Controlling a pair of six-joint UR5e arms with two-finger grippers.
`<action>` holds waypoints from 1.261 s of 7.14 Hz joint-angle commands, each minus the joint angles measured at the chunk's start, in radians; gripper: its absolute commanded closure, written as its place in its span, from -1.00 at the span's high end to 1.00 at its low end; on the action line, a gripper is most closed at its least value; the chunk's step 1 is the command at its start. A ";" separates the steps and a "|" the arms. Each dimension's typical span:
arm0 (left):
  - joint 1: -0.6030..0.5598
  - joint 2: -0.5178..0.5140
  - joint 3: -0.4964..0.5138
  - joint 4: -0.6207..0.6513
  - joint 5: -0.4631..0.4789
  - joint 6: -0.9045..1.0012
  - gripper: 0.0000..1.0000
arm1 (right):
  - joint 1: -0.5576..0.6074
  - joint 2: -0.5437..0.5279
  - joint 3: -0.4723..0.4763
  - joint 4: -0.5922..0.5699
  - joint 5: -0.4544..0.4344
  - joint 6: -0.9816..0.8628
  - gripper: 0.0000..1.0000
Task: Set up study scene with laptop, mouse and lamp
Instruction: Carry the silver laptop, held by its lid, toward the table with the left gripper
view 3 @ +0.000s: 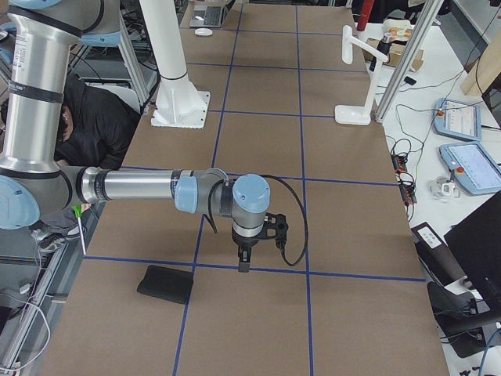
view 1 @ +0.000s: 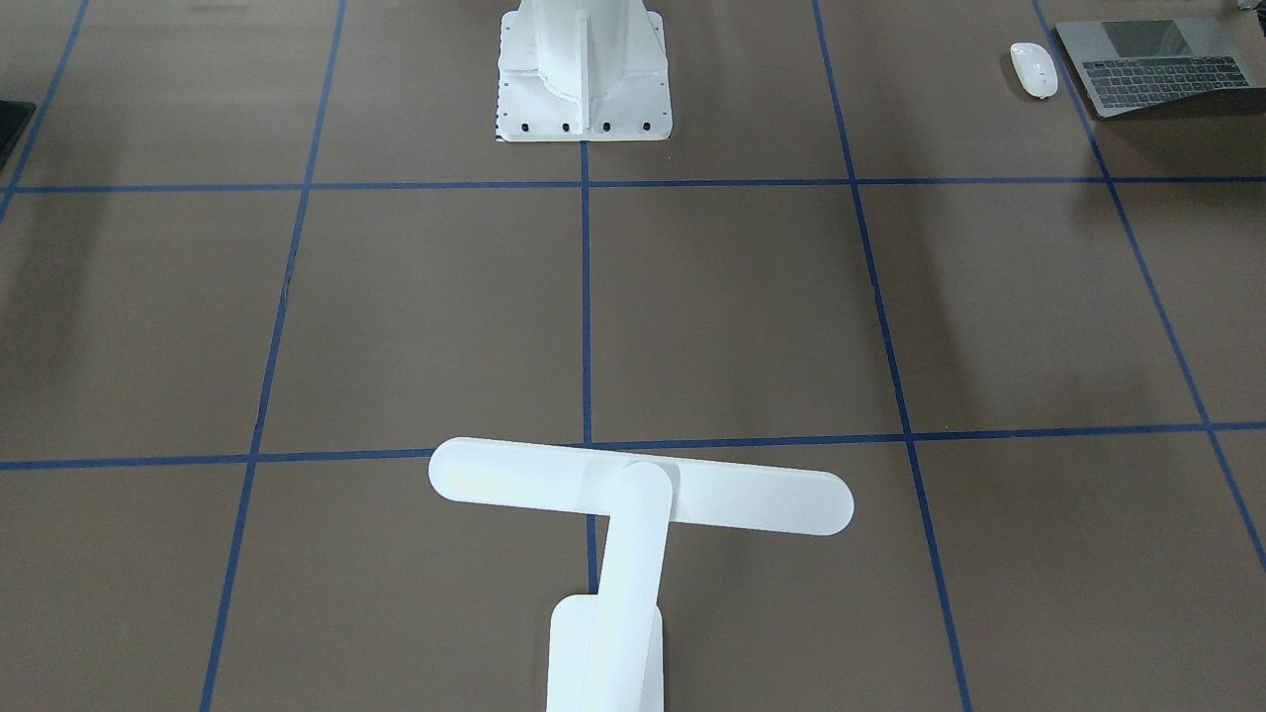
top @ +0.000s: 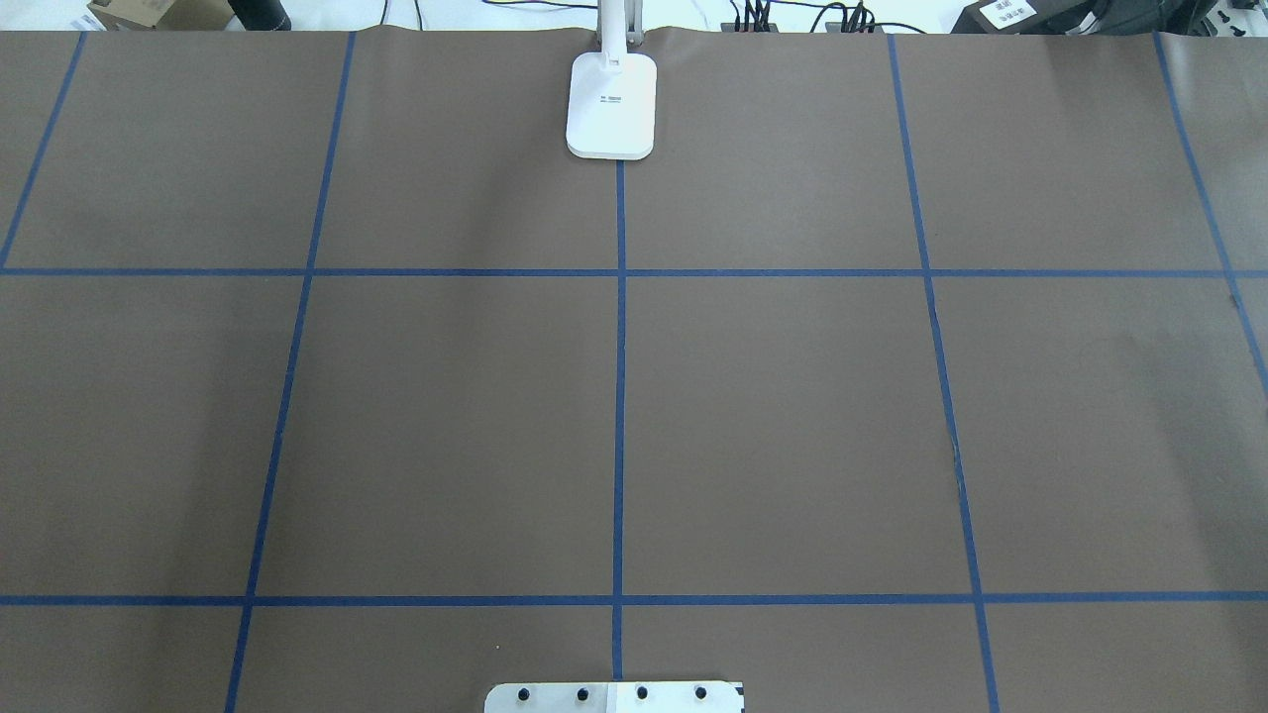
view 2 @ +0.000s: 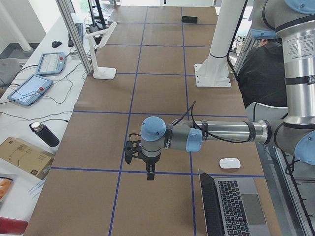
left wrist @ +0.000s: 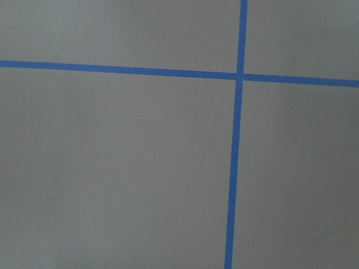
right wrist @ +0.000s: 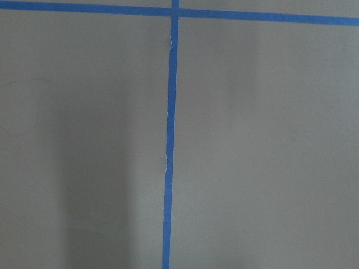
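Observation:
The grey laptop lies open at the table's near-robot corner on my left side, and also shows in the exterior left view. The white mouse lies just beside it. The white lamp stands upright at the middle of the far edge, its base on the centre tape line. My left gripper hangs over the table, away from the laptop. My right gripper hangs over a tape line on the other side. Both show only in side views, so I cannot tell whether they are open or shut.
A white bolted pedestal stands at the robot's edge, centre. A black square pad lies near my right arm. A seated person is behind the pedestal. Tablets and cables lie beyond the far edge.

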 commanded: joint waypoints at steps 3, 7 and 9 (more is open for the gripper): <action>-0.002 0.001 0.013 0.003 0.007 0.001 1.00 | -0.010 0.020 -0.029 0.007 0.000 0.013 0.99; -0.004 0.007 0.006 -0.002 0.012 0.001 1.00 | -0.010 0.025 -0.025 0.006 0.035 0.013 0.99; -0.007 0.012 0.008 0.004 0.014 -0.008 1.00 | -0.010 0.031 -0.025 0.003 0.040 0.015 0.99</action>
